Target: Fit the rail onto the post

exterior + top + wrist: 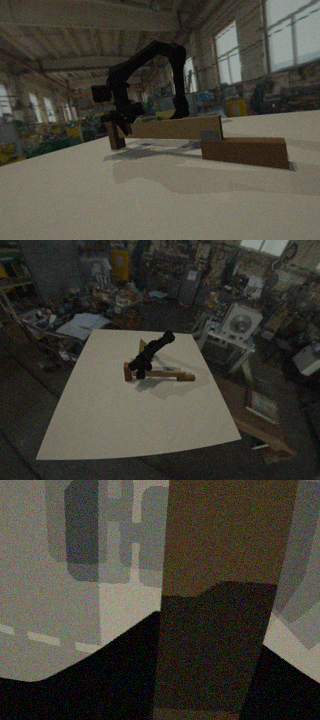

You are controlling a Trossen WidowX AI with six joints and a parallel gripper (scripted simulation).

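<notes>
Gripper Clamps Bed Rail Beside Post

The black fingers (125,129) are clamped on the long wooden bed rail (165,373) (170,128) (227,535) near its post end. The rail is raised off the table (134,418) (155,211) and looks roughly level, running from the short wooden post (127,372) (116,136) to the low footboard block (186,377) (244,152). Its far end sits in the gray bracket (209,135) on the block's near end.

At the other end, the rail reaches up to the post, or very near it; the fingers and the dim light hide the joint, so whether the two touch cannot be told. The pegs and holes are hidden too. The post stands upright on the table, and the black arm (155,347) (140,60) arches over from behind the rail.
</notes>
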